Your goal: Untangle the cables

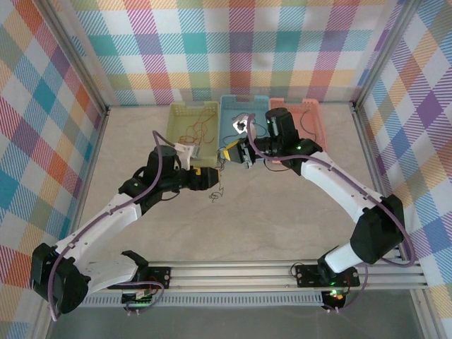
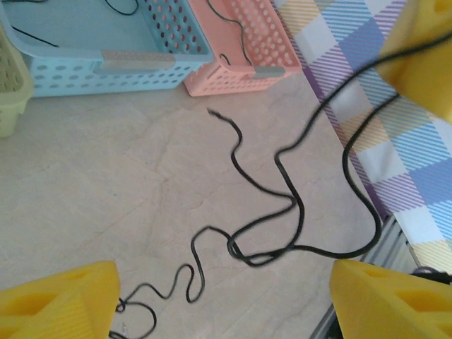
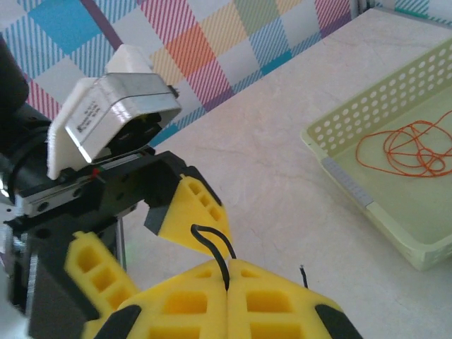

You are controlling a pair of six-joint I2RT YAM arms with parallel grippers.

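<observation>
Yellow-fingered, clamping the right gripper (image 3: 227, 277) tight on a thin black flexible wire (image 2: 296, 208); spreading the left gripper (image 2: 222, 275) wide, gripping nothing; trailing that wire in loops over the beige marbled tabletop (image 2: 92, 176).

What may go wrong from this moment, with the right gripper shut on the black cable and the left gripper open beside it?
1. Several strands of the black cable cross beyond the open left gripper's fingers; closing on them may catch two at once and tighten the tangle.
2. The right gripper pinches just a small loop, which may slip out under a pull.
3. The grippers are very close, so their fingers may collide.
</observation>
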